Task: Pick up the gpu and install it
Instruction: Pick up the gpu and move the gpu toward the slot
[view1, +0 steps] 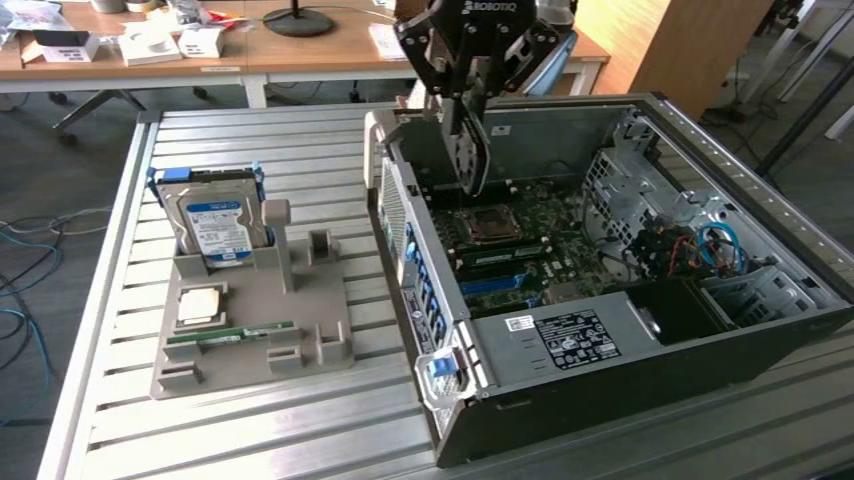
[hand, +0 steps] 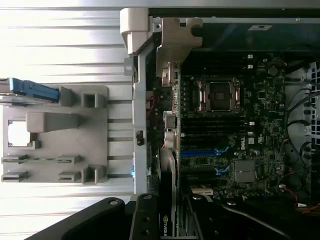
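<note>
Half done, at a guess. Off the grey rack (view1: 254, 335) already. Holds the gpu (view1: 467, 165) edge-down, clamped by its upper edge in the gripper (view1: 462, 112), over the open computer case (view1: 641, 400), close to the rear wall and above the motherboard (view1: 534, 240). Not yet seated in any slot.

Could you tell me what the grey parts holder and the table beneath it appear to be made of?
Parts holder: probably plastic, possibly 3D-printed; matte, uniform grey, with blocky moulded posts. Table: likely aluminium; pale silvery ribbed slats with a soft sheen.
</note>
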